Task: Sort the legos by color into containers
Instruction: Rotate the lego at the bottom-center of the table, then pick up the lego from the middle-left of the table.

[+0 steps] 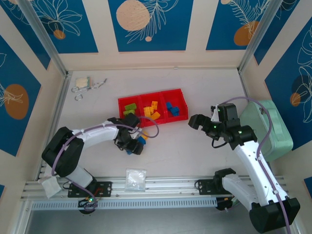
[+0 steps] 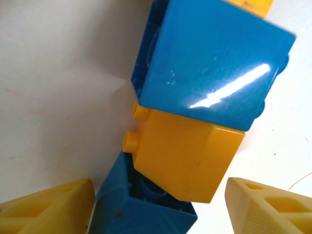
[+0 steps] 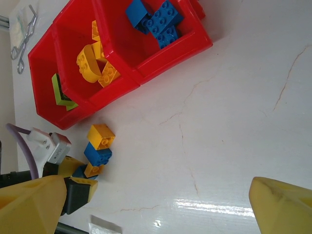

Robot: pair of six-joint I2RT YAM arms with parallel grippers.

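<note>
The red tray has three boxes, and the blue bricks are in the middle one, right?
Not quite. The red tray does have three boxes, but the blue bricks are in the box at its right end. The middle one holds the orange-yellow bricks. The top external view shows this.

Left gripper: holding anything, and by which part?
Nothing held yet. The left gripper has its jaws open astride an orange brick and a blue brick, with a gap showing beside the orange one.
</note>
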